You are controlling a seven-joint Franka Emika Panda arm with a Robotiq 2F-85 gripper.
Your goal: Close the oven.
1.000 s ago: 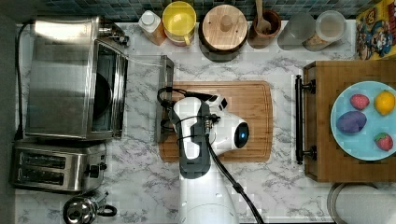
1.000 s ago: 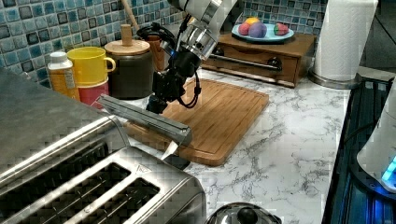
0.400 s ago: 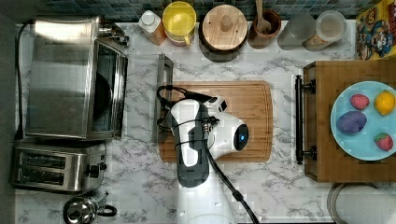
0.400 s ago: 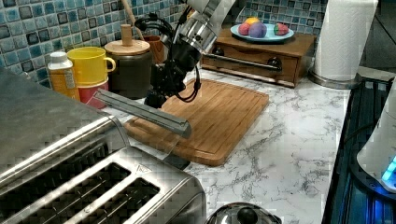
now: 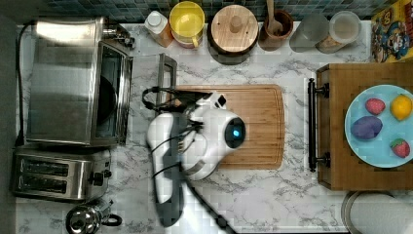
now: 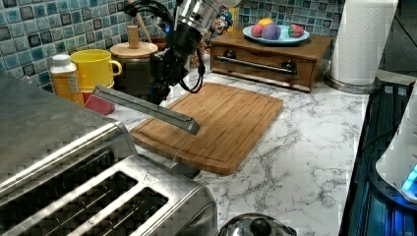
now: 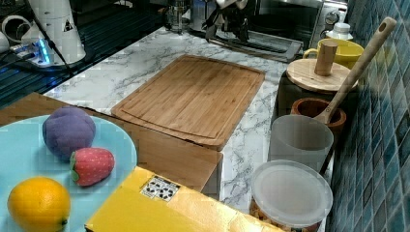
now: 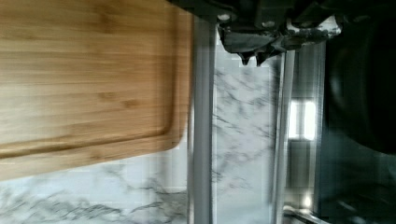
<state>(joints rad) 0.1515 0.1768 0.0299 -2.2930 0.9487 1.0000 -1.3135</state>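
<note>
The worktop (image 5: 253, 195) is white marble with grey veins. A wooden cutting board (image 5: 258, 126) lies flat in the middle of it. On the top view's left stands the oven (image 5: 63, 78), its door hanging partly open, with a two-slot toaster (image 5: 53, 175) just beside it and a small kettle (image 5: 85, 220) near that. Along the tiled wall stand a small bottle (image 5: 157, 25), a yellow mug (image 5: 187, 22), a jar with a wooden lid (image 5: 233, 30), a wooden pot with a spoon (image 5: 275, 27) and two cloudy tubs (image 5: 328, 31), maybe plastic. A wooden drawer box (image 5: 336, 165) sits on the top view's right.
</note>
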